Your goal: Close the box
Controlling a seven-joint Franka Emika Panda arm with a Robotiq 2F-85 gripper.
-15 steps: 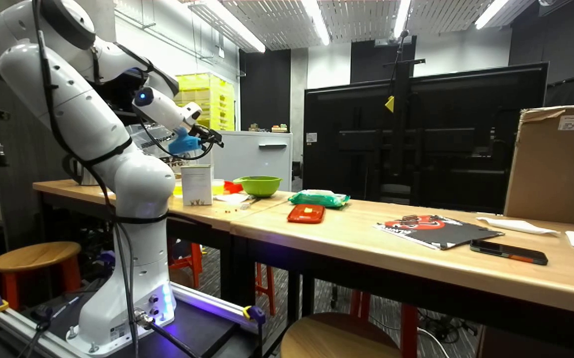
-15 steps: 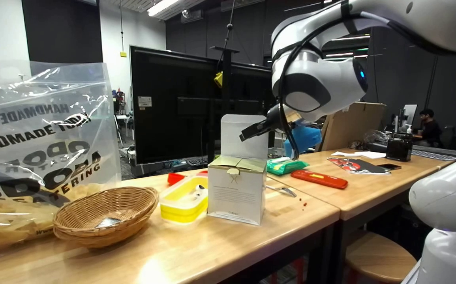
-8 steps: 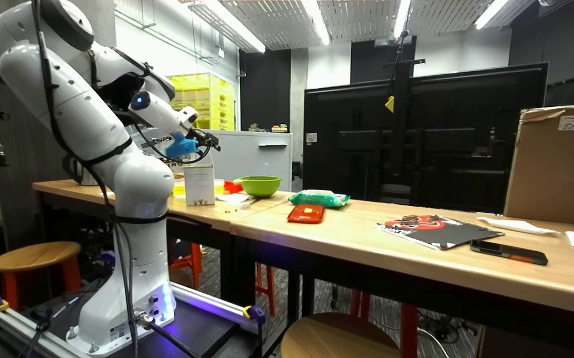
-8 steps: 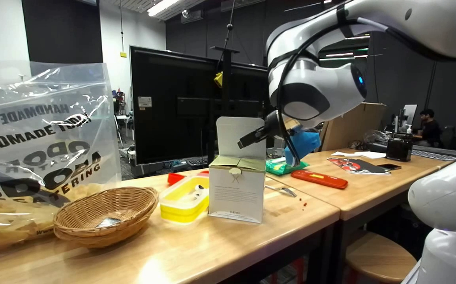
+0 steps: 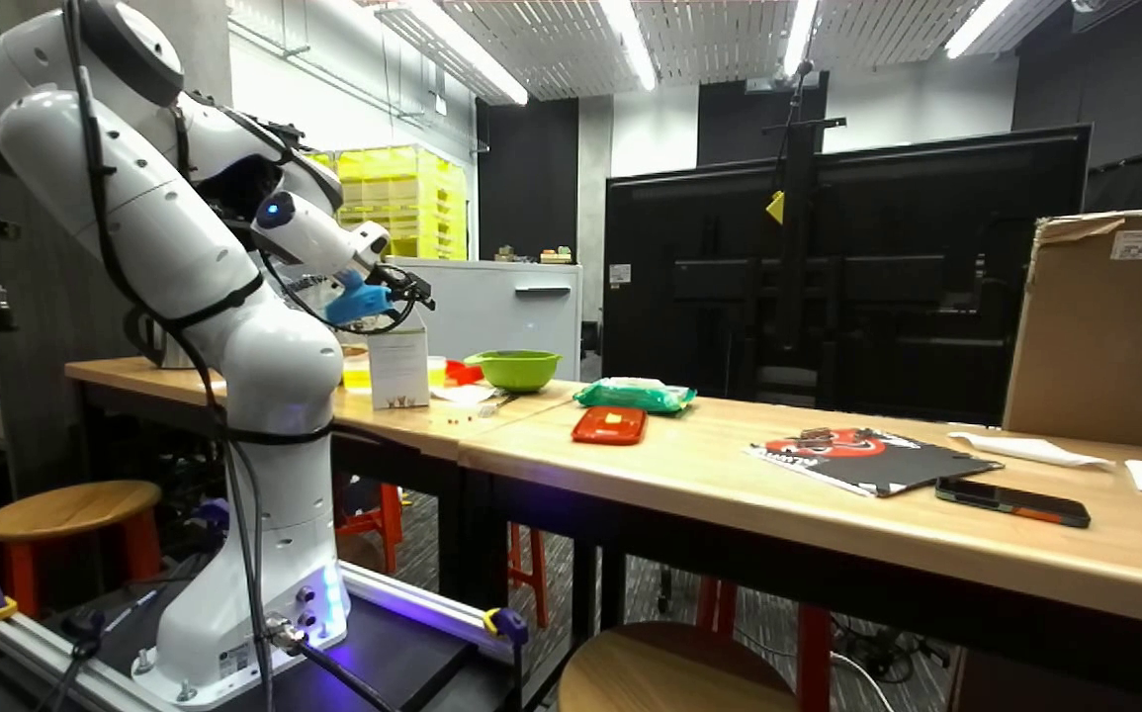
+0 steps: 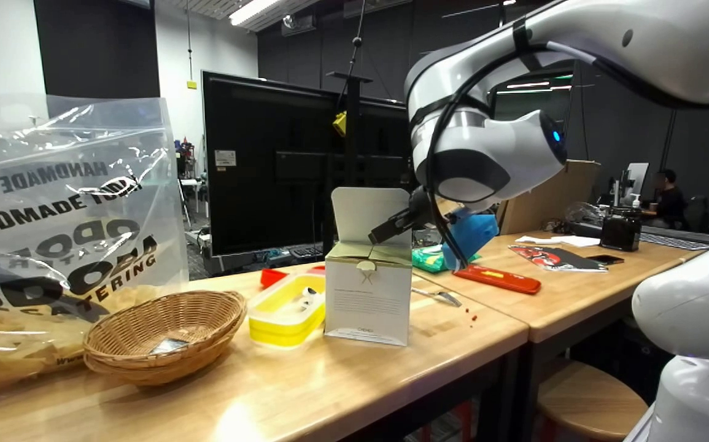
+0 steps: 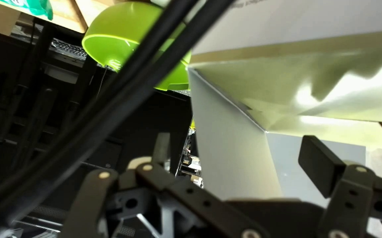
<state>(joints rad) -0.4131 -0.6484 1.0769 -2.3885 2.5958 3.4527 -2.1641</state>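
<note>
The box is small and white, upright on the wooden table, and also shows in an exterior view. Its white lid flap stands up at the back, leaning slightly. Yellow-green inner flaps cover the top in the wrist view. My gripper is tilted down just above the box top, in front of the lid's inner face. In the wrist view the gripper has its fingers wide apart and holds nothing, with the lid showing between them. Whether a finger touches the lid or box I cannot tell.
A yellow container stands beside the box, with a wicker basket and clear bag further left. A green bowl, green packet, red case and fork lie around.
My gripper has moved down toward the box top, slightly to the box's lid side. The box has shifted and turned slightly. The lid flap leans forward more than before.
</note>
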